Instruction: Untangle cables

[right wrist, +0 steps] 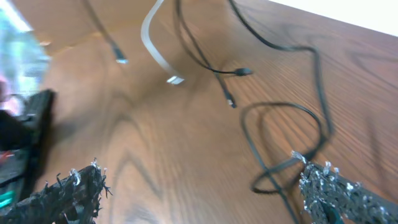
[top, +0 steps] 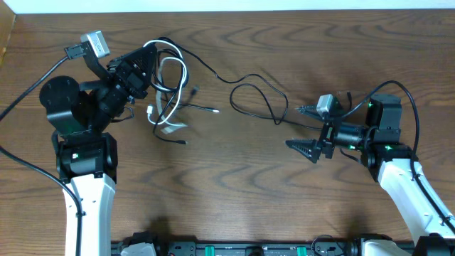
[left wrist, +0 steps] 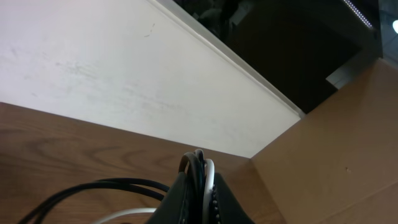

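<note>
The cables hang as a bundle of black and white strands from my left gripper at the upper left, their plugs trailing on the table. My left gripper is shut on these black and white strands. One long black cable runs right across the table in loops toward my right gripper. My right gripper is open and empty, well above the wood. The black cable loop lies by its right finger. A white flat cable and small plugs lie farther off.
The wooden table spreads under both arms. A white wall strip and a brown board stand behind the left gripper. Thick black arm wires loop at the left, and others run by the right arm.
</note>
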Robot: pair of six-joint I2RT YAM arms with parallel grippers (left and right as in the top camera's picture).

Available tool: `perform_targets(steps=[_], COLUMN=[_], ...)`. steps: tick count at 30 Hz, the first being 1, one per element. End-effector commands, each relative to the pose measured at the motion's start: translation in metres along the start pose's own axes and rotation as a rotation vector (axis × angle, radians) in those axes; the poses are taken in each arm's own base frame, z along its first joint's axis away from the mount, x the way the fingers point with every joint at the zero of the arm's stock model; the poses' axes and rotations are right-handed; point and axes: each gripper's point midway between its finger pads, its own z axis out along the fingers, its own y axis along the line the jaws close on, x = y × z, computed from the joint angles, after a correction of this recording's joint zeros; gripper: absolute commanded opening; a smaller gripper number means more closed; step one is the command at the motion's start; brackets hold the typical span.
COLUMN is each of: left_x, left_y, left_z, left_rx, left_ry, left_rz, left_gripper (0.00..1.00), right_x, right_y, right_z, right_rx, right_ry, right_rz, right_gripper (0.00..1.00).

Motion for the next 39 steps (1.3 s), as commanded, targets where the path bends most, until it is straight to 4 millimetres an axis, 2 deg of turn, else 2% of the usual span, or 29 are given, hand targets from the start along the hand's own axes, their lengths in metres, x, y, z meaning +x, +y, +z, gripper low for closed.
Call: perform_targets(steps=[1,6,11,16,20,23,28,32,39], left_x=[-0.011,-0.005,0.003,0.026,0.046,0.058,0.085,0.104,0.124], left_y=[-0.009,-0.004,-0.008,-0.037,-0.059,-0.074,-0.094,-0.096,-0.087], left_z=[-0.006,-0.006,-0.005,-0.004,-0.002,0.002,0.011,0.022,0.037], left_rx=[0.005,-0.014,0.018,0.172,0.282,0.337,0.426,0.458,0.462], left_ry=[-0.031,-0.009,0.028,0.131,0.189,0.213,0.268,0.322,0.386], left_rz=[0.034,0.007,0.016,0.183,0.281,0.336,0.384,0.364,0.318], left_gripper=[0.07,0.07,0.07,0.07,0.08,0.07,0.07,0.07,0.08], right_x=[-0.008,-0.009,-0.021,-0.044,-0.066,-0.08,-0.09,-0.091,-0.1], right_y=[0.017,0.019,0.014,0.01,0.019,0.033,0.042,0.048,0.046], right_z=[-0.001,-0.001,-0.001,-0.001,0.006,0.016,0.042,0.055,0.055], right_rx=[-0.108,-0.12,-0.114,-0.119,-0.167,-0.209,-0.173,-0.162,-0.143], right_ry=[-0.051,-0.058,-0.077,-0.119,-0.148,-0.163,-0.177,-0.176,-0.21], right_rz=[-0.032,-0.019,0.113,0.277,0.314,0.295,0.379,0.413,0.426], right_gripper=[0.99,0.99,0.96,0.89,0.88,0.87,0.86,0.86,0.84])
